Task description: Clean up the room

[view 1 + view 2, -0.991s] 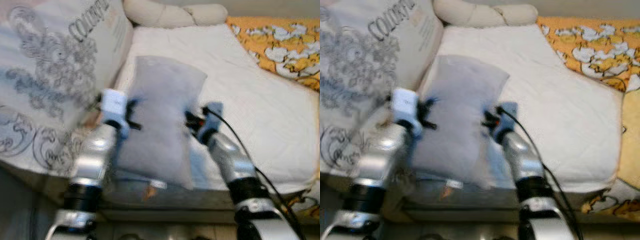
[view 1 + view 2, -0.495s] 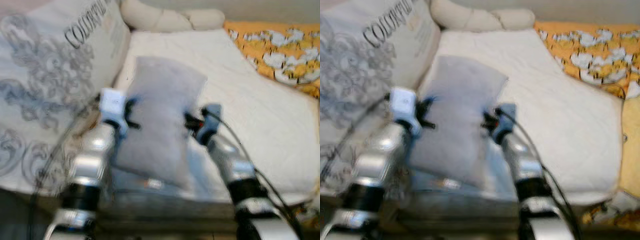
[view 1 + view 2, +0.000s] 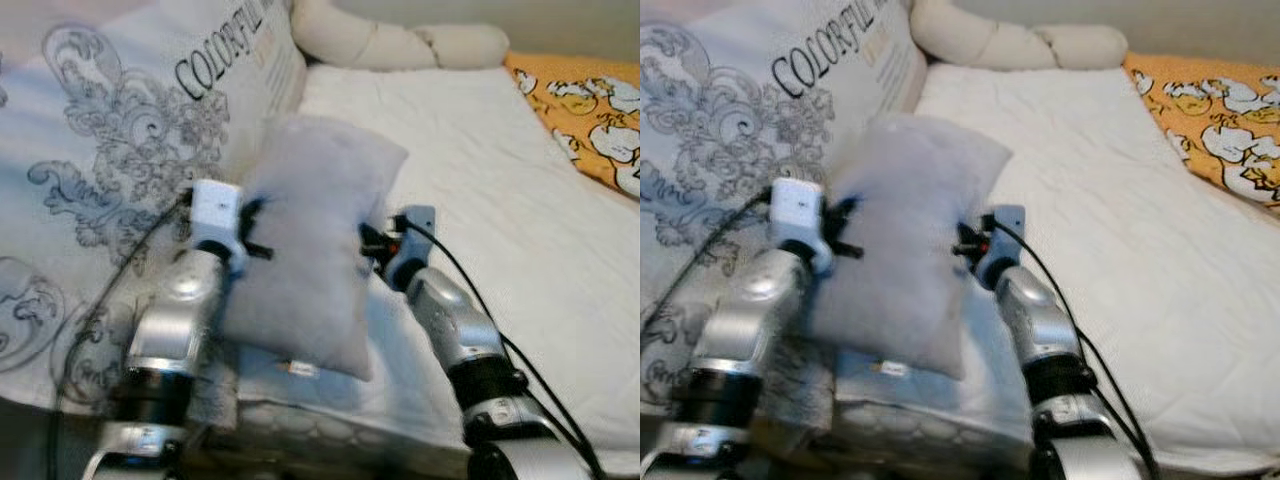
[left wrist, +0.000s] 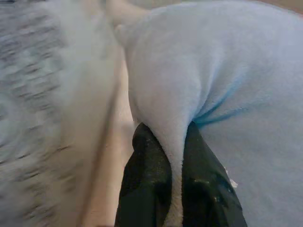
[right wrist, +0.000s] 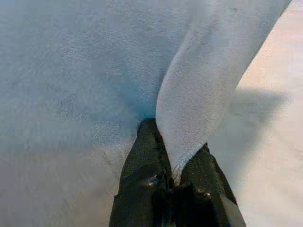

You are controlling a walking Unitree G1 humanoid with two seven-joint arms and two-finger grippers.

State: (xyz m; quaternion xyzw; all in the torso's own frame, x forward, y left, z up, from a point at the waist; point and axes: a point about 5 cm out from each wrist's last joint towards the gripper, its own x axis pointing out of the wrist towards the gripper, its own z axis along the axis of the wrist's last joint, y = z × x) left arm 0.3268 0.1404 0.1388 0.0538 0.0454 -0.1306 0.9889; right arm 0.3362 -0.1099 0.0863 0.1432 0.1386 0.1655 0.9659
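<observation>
Soft pale grey fleece pillow (image 3: 318, 245) held above white quilted bed (image 3: 520, 200), near its front edge; left gripper (image 4: 176, 156) and right gripper (image 5: 174, 156) each have jaws clamped on thin fabric fold; risk: pinches slip, pillow drops off bed edge; large printed grey-white cushion (image 3: 120, 170) crowds 9 o'clock; open mattress toward 2 o'clock.

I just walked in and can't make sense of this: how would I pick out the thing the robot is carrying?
Start at the white bed and look to its near left edge, beside the big pillow printed with grey scrolls. There a small plain grey pillow hangs between the two silver arms, the left gripper and right gripper each pinching a side fold. Unlike its neighbours, it has no pattern.
</observation>
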